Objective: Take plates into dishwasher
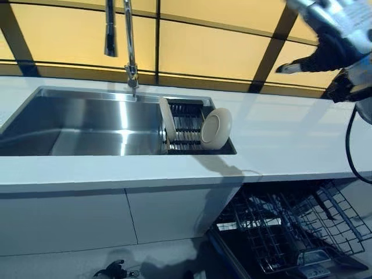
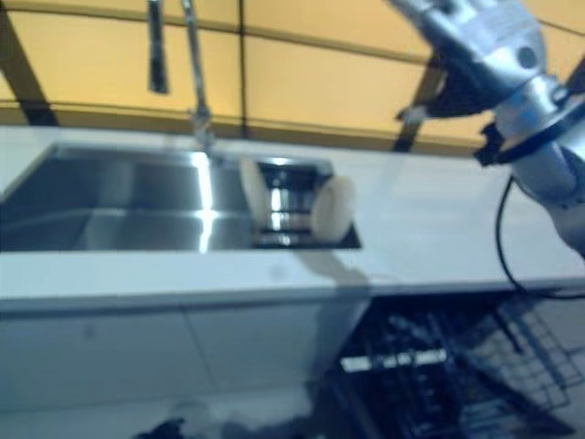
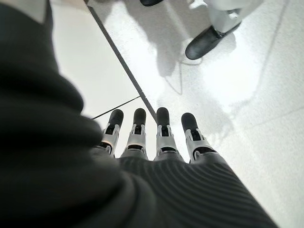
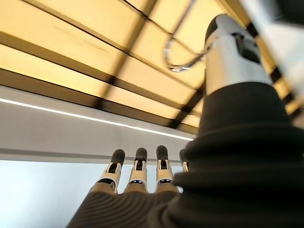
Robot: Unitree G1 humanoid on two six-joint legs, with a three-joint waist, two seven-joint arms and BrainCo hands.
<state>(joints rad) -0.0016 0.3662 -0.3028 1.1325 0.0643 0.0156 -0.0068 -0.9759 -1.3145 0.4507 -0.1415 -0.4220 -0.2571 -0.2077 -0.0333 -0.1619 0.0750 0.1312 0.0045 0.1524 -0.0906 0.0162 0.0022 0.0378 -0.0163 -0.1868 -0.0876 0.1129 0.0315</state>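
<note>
At frame centre, two cream round plates (image 1: 216, 128) stand on edge in the dark wire rack (image 1: 187, 126) inside the steel sink (image 1: 87, 125). Lower right, the black wire dishwasher basket (image 1: 290, 229) sits out. Upper right, the right hand (image 1: 325, 55) hangs above the white surface (image 1: 290, 131), fingers (image 4: 137, 171) straight, empty. The left hand (image 3: 156, 156) points floorward, fingers straight.

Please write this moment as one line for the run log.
right hand: open, raised above counter, empty | left hand: open, idle | plates: two in sink rack | dishwasher rack: pulled out
</note>
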